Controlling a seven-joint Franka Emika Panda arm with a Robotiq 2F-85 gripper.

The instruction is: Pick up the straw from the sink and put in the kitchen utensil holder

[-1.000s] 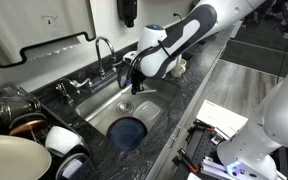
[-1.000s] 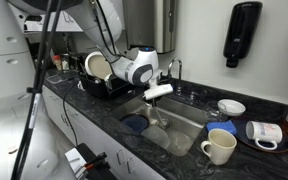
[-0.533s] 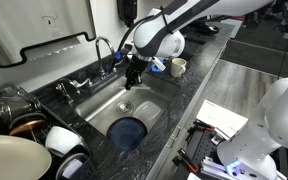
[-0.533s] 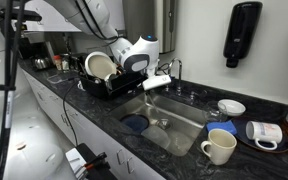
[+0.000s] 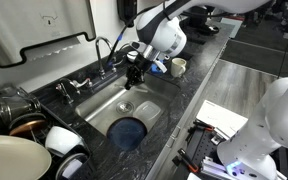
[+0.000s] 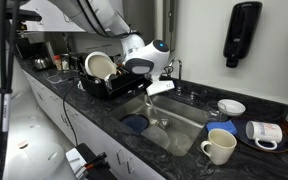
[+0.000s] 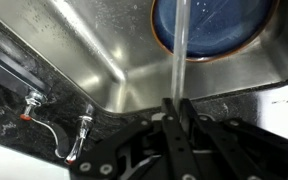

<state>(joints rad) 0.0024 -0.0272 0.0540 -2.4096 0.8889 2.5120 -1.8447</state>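
Note:
My gripper point(image 7: 174, 103) is shut on a clear straw point(image 7: 179, 50), which sticks out from between the fingers over the steel sink point(image 7: 104, 50). In both exterior views the gripper point(image 5: 134, 72) point(image 6: 156, 88) hangs above the sink point(image 5: 99, 105) point(image 6: 189, 125), near the faucet point(image 5: 104, 48). A blue dish point(image 7: 219, 25) point(image 5: 129, 132) lies in the basin by the drain. I cannot pick out a utensil holder with certainty.
A dish rack point(image 6: 104, 78) with plates stands beside the sink. Mugs point(image 6: 219, 147) point(image 6: 264, 132) and a bowl point(image 6: 231, 106) sit on the dark stone counter. Pots and bowls point(image 5: 24, 115) crowd one end. A soap dispenser point(image 6: 242, 35) hangs on the wall.
My gripper has risen out of the basin with the straw in it and shifted along the sink towards the faucet side.

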